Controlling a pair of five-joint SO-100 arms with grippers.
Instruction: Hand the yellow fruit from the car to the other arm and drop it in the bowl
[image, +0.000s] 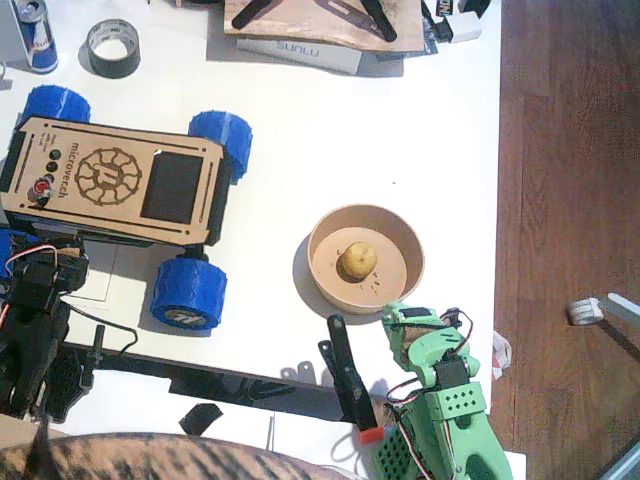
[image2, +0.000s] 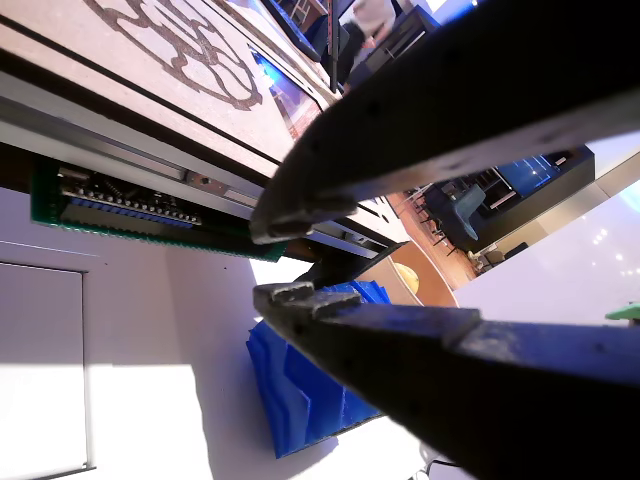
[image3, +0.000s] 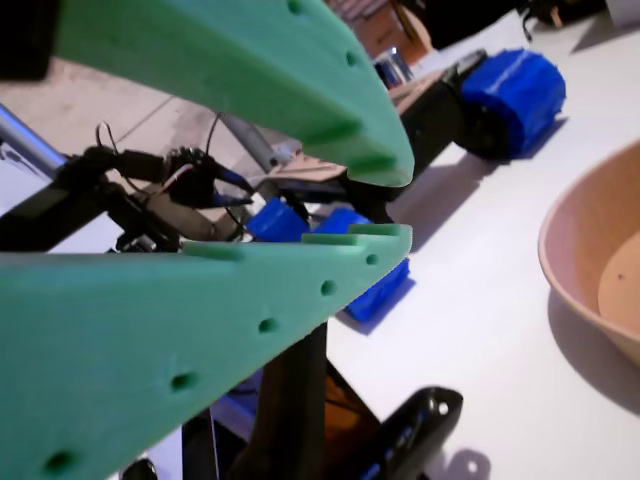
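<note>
The yellow fruit is seen resting on the speckled bottom of the bowl, slightly toward 9 o'clock of the bowl's centre. Nothing is seen on the deck of the car, which stands on the tabletop at 10 o'clock of the bowl. By this evidence the transfer and the drop are judged complete; only withdrawal of the arms to rest is judged to remain.

The green right gripper is positioned just beside the bowl rim at 5 o'clock, clear of the fruit. In a wrist view its fingers are set to a narrow gap with nothing held between them, and the bowl wall is visible at 3 o'clock of that view.

The black left arm is located at 8 o'clock of the car, near a blue wheel. In a wrist view the left gripper is shown with its fingers narrowly parted and empty, beside the edge of the car.

A black tape roll and a can stand well apart at 11 o'clock and are not involved.
</note>
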